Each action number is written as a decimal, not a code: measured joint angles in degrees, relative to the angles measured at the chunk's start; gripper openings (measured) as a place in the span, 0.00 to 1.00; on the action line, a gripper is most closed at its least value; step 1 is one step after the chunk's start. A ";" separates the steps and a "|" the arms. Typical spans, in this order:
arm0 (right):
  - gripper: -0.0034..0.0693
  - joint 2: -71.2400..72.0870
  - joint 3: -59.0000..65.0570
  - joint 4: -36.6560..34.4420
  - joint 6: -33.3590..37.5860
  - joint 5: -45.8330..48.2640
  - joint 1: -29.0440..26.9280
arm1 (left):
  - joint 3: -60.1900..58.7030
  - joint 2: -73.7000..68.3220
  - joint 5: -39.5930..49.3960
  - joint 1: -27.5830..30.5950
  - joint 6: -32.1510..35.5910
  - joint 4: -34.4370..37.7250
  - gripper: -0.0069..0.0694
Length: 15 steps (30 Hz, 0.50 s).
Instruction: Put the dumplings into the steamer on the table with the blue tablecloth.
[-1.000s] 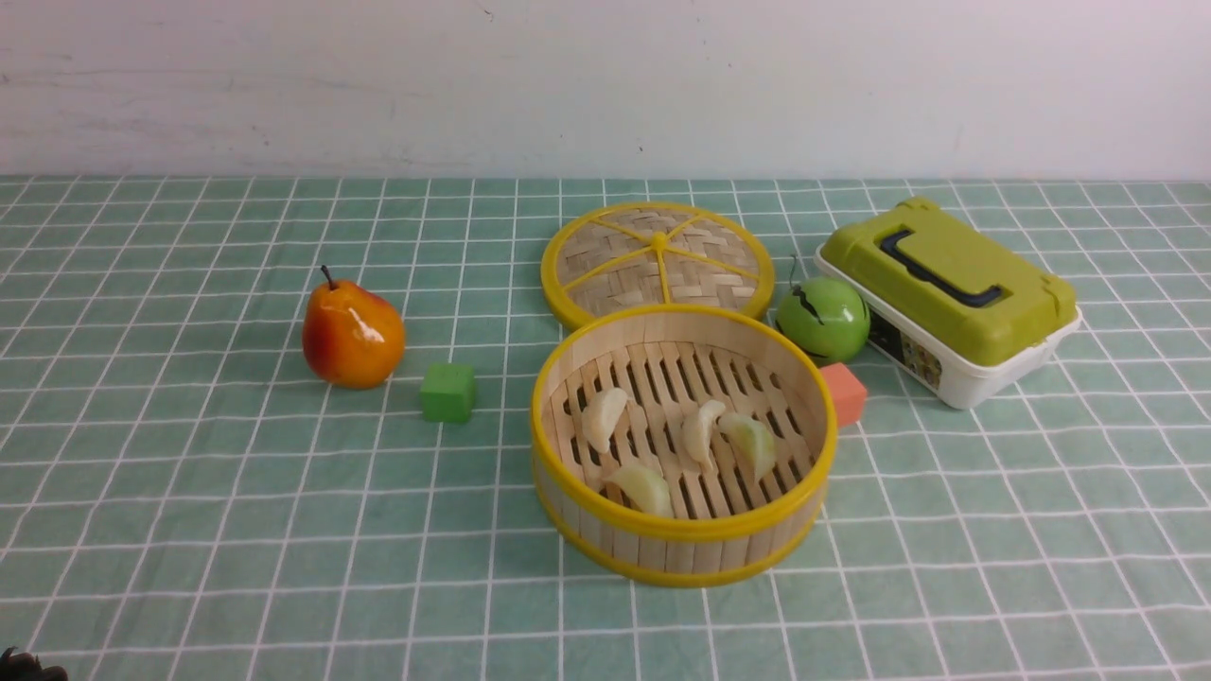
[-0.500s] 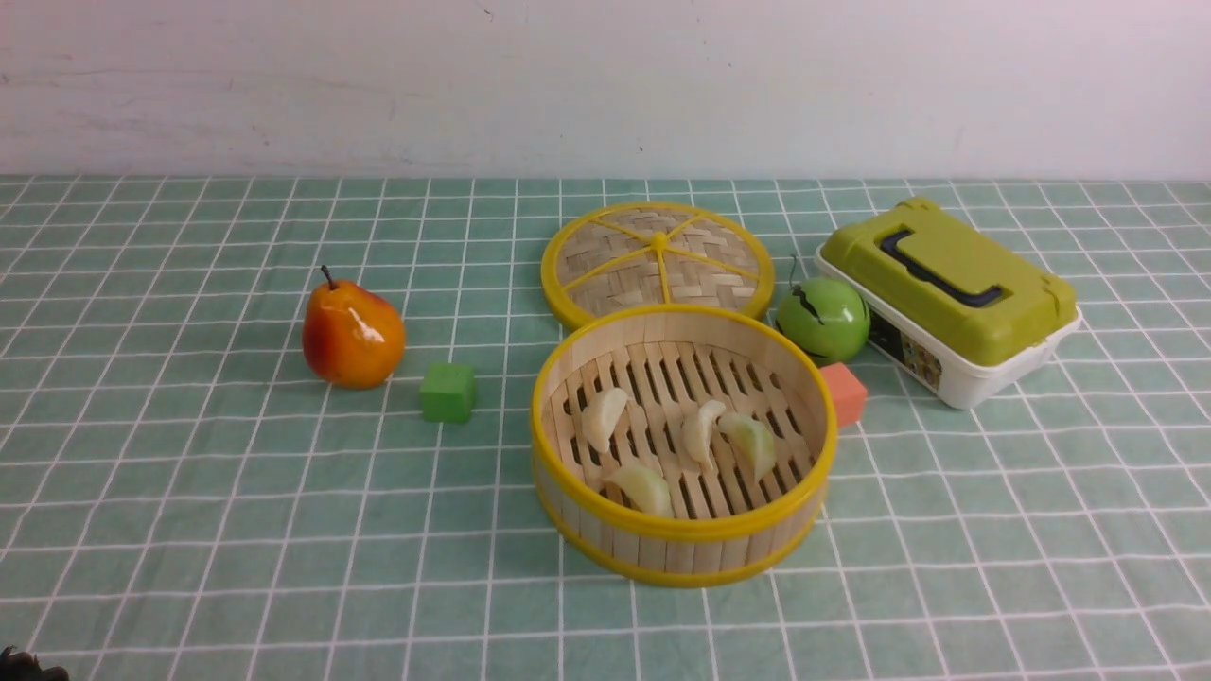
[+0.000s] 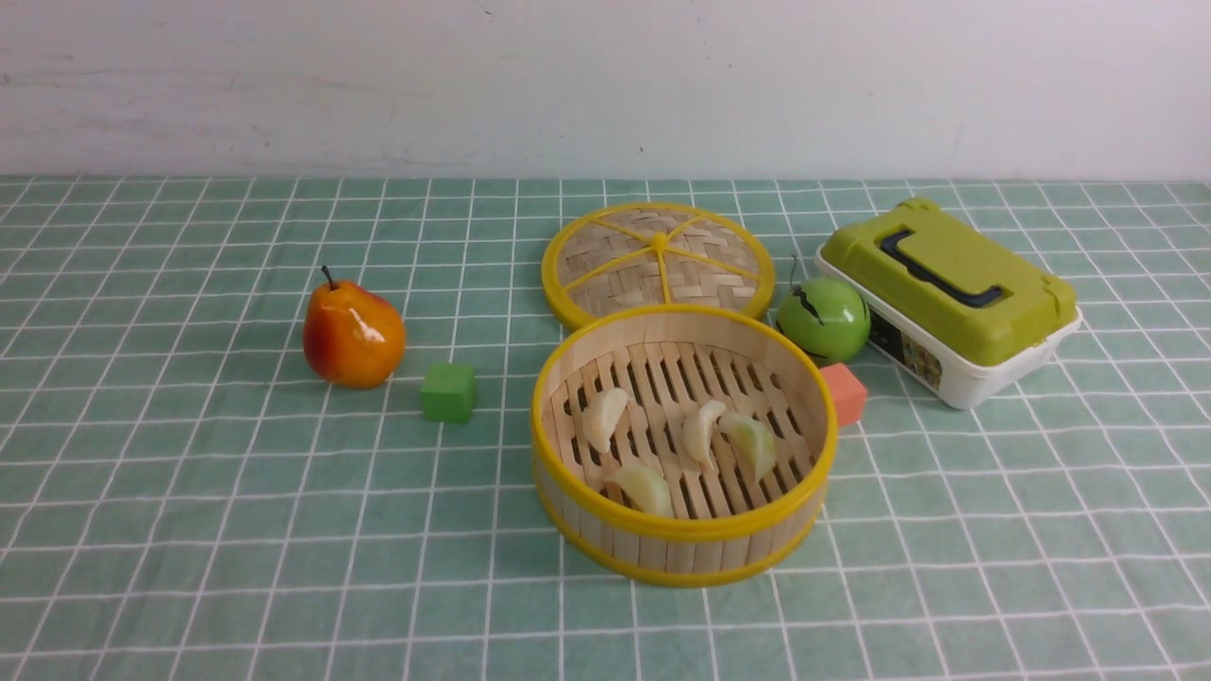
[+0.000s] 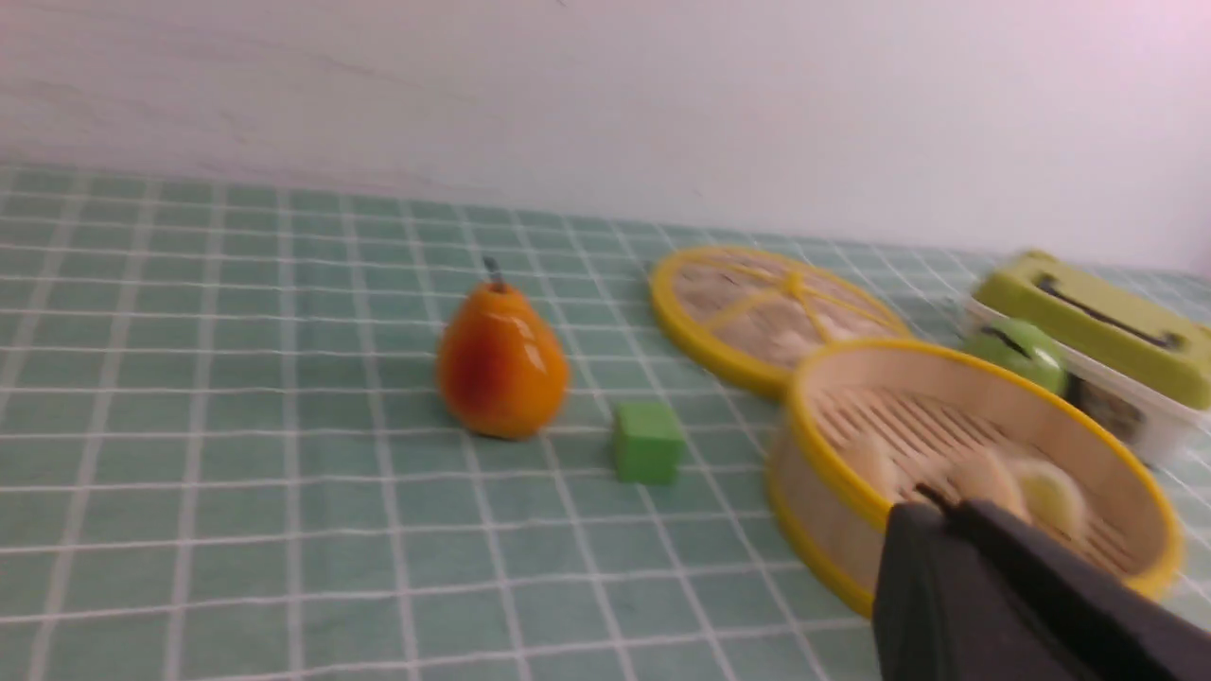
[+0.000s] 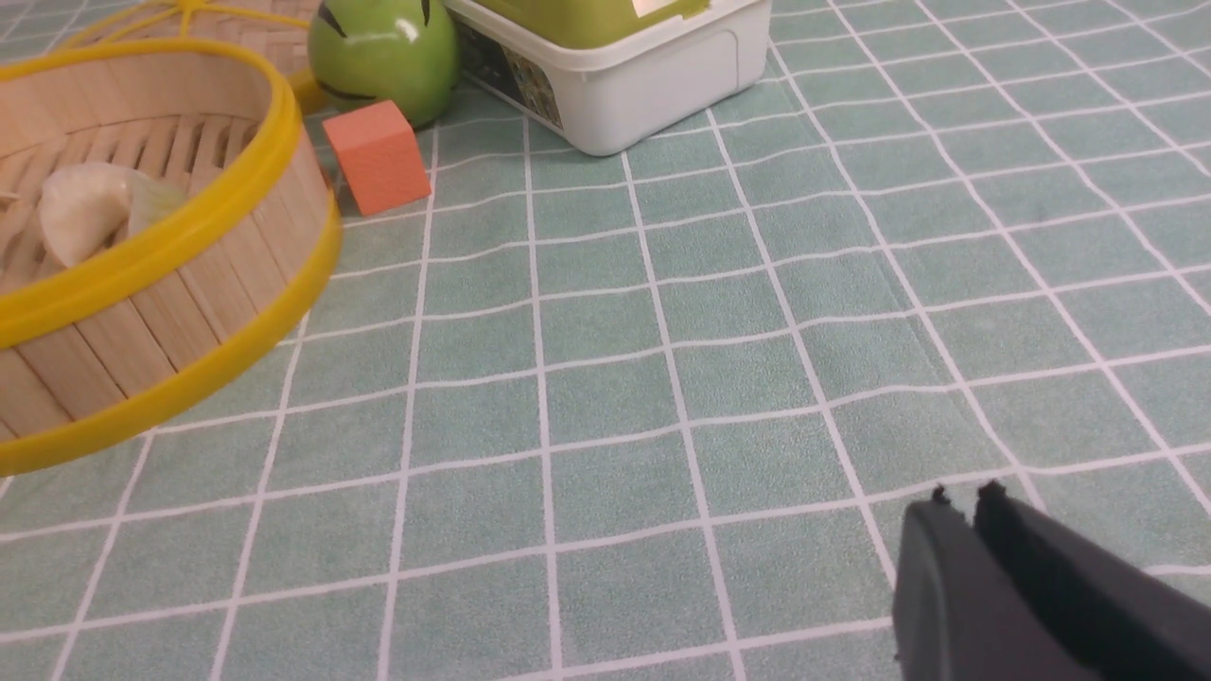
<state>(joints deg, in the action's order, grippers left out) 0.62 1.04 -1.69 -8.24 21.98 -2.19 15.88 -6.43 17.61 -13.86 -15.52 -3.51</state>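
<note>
All four dumplings [image 3: 676, 440] lay on the slatted floor of the steamer [image 3: 683, 530], none left out on the blue tablecloth [image 3: 189, 530]: one toward the steamer's left side, two touching or nearly so near the middle, one close to the near wall. The steamer stood on the table [image 3: 993, 567] a little right of centre, its woven lid [image 3: 658, 260] flat behind it and touching its far rim, a green apple [image 3: 821, 319] and an orange block [image 3: 844, 392] just beside it on the right, a green block [image 3: 447, 392] and a pear [image 3: 352, 334] off to the left, and a lidded green box [image 3: 946, 298] farther right. Neither arm showed in the front view. In the left wrist view the left gripper [image 4: 937, 515] had its jaws pressed together on nothing, and the steamer lay ahead of it and toward the robot's right, near. In the right wrist view the right gripper [image 5: 960, 501] looked all but closed, only a thin slit between the tips, holding nothing; the steamer lay ahead and toward the robot's left, with bare cloth between. Which arm was nearer could not be told. By my reading the placing was finished, so no coming move needed a line to a dumpling; both arms seemed clear of the basket.
</note>
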 joint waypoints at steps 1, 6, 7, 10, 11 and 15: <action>0.11 0.00 0.00 0.00 0.00 0.00 0.00 | -2.14 0.95 -1.99 2.83 0.35 0.13 0.07; 0.12 0.00 0.00 0.00 0.00 0.00 0.00 | -10.77 5.09 -6.86 13.67 0.61 2.96 0.07; 0.12 0.00 0.00 0.00 0.00 0.00 0.00 | -12.25 5.88 -6.93 15.57 0.61 3.51 0.07; 0.13 0.00 0.00 0.00 0.00 0.00 0.00 | -16.16 6.99 -6.93 19.50 0.66 4.09 0.07; 0.13 0.00 0.00 0.00 0.00 0.00 0.00 | -16.89 6.99 -6.60 19.97 0.66 4.09 0.07; 0.13 0.00 0.00 0.00 0.00 0.00 0.00 | -17.50 6.99 -4.30 20.18 0.66 3.51 0.07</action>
<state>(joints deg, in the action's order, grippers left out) 0.62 1.04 -1.69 -8.24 21.98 -2.19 -1.62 0.55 13.31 6.32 -14.87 0.00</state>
